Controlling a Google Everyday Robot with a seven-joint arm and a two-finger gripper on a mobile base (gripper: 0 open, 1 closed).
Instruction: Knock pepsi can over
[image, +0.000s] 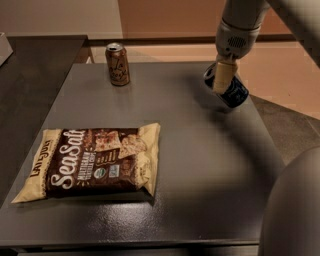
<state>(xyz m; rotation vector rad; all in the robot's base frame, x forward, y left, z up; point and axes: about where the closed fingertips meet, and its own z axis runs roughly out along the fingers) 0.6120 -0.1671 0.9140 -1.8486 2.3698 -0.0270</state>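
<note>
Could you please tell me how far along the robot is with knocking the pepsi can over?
Mostly done, it seems. The gripper is at the pepsi can, near the far right edge of the table. Now: the can is tilted steeply, its top toward the left. Left: it is not clearly lying flat. The brown can stands upright, apart.

chip bag (95, 165), large lettering: "Sea Salt"
chip bag, left edge: "LATE JULY"
brown can (118, 64): nothing legible
pepsi can (235, 93): nothing legible
gripper (221, 86): was against the pepsi can, unmarked
</note>
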